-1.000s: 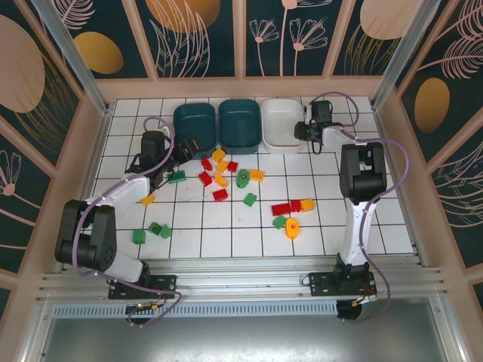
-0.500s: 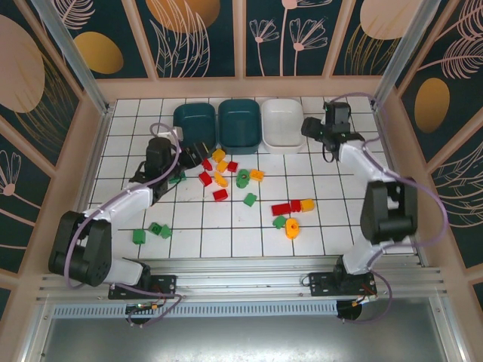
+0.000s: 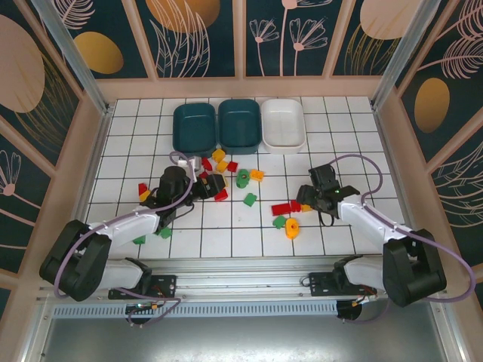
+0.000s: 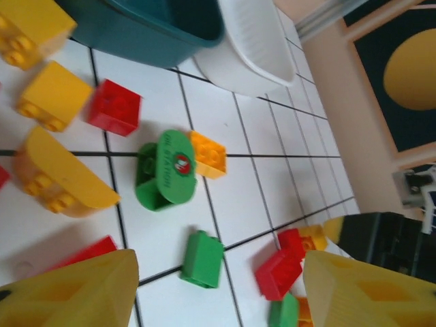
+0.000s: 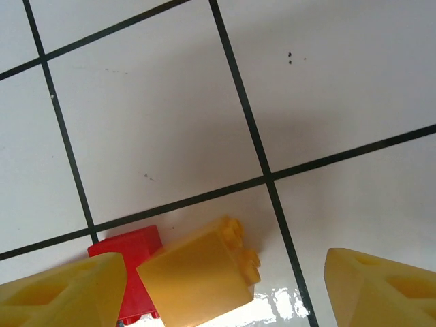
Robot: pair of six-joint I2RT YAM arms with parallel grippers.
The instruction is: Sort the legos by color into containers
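Red, green and yellow legos lie scattered on the white tiled table (image 3: 332, 151). At the back stand two dark teal containers (image 3: 195, 127) (image 3: 240, 125) and a white container (image 3: 283, 124). My left gripper (image 3: 210, 185) is open above the middle bricks. In the left wrist view a green brick (image 4: 202, 259) lies on the tile between and ahead of its yellow fingers (image 4: 68, 289), with a red brick (image 4: 281, 272) to the right. My right gripper (image 3: 305, 198) is open over a yellow brick (image 5: 201, 279), which lies between its fingers (image 5: 381, 289) and touches a red brick (image 5: 133, 262).
A green round piece (image 4: 163, 170), an orange brick (image 4: 208, 154) and a yellow arch (image 4: 61, 174) lie ahead of the left gripper. Green bricks (image 3: 139, 240) (image 3: 165, 232) sit near the left arm. A green (image 3: 279, 222) and a yellow piece (image 3: 292, 228) lie left of the right arm.
The right arm has swung from beside the white container down to the yellow and red bricks at centre right. The left gripper has moved nearer and to the right, above the middle bricks.
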